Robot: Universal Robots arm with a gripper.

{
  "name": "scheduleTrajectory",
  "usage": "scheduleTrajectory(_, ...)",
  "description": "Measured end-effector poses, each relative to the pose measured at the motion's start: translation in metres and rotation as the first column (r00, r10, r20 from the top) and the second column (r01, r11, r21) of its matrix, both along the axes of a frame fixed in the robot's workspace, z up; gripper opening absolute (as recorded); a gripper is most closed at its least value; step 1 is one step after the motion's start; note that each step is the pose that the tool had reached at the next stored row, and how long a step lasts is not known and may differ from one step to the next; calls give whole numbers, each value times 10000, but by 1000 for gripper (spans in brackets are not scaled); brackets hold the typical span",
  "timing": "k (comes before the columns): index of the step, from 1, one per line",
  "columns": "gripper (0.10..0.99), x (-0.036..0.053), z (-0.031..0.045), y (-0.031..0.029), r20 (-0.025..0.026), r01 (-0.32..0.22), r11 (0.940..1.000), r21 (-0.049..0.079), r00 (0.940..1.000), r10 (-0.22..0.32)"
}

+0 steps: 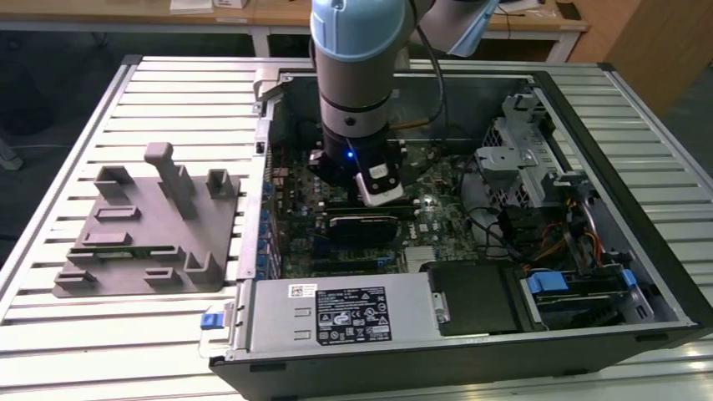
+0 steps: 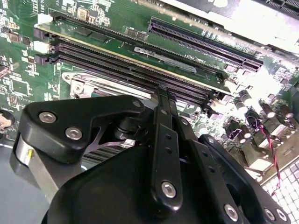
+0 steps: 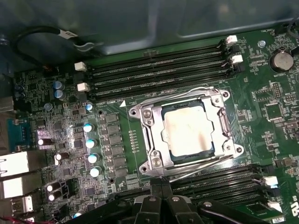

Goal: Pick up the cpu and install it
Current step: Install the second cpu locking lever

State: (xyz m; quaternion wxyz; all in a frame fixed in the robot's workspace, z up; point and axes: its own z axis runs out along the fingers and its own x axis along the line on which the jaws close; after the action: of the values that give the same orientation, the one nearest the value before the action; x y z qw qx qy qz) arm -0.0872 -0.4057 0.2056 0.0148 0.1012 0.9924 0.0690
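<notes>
Cpu, pale silver square chip (image 3: 188,130), sits flat in my board's metal socket, edges parallel with black memory slots (image 3: 159,70); black tool (image 2: 164,100) pinched together, empty.

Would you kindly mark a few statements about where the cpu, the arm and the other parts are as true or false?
1. The cpu sits in the motherboard socket, inside its metal frame. True.
2. The gripper is shut on the cpu. False: its fingers are together and hold nothing; the cpu lies apart in the socket.
3. The arm reaches down into the open computer case. True.
4. The grey fixture stands inside the case. False: it rests on the table at the exterior view's left, outside the case.
</notes>
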Motion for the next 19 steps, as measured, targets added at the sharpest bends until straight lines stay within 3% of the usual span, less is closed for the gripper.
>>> scheduleTrajectory(19, 106, -42, -66, 63, 0, -113, 9999, 83, 9999, 113)
